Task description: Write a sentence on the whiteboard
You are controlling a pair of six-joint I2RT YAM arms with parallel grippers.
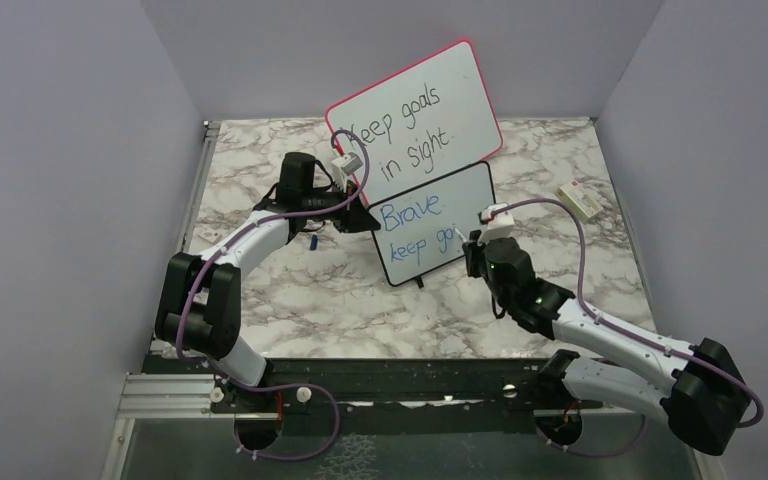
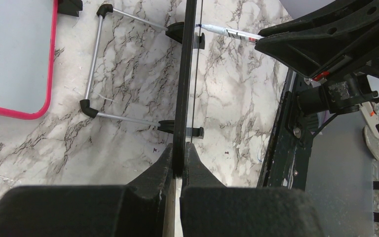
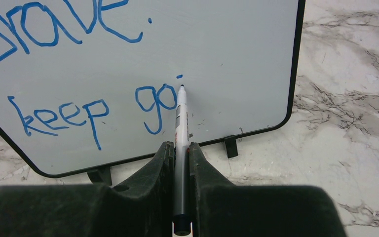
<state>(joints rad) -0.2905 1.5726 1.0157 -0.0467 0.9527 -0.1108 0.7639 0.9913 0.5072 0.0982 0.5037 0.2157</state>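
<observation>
While the right gripper [image 3: 180, 148] pinches a slim white marker [image 3: 179, 116] whose tip touches the board, the small black-framed whiteboard [image 3: 256, 59] stands on little feet near the middle of the grey-veined marble table [image 1: 290, 300]. It is just in front of a larger pink-framed board [image 1: 460, 90] that sits towards the far edge. The left gripper [image 2: 179, 165] is clamped on the whiteboard's left edge, steadying it. The blue handwritten sentence [image 3: 79, 111] reads "Brave." then "keep goi", unfinished. Several things could likely go wrong from here. Too much pen pressure could tip the board backwards or twist it in that thin-edge clamp. The marker could slide between its jaws and break the strokes. A low wrist could smear fresh ink.
</observation>
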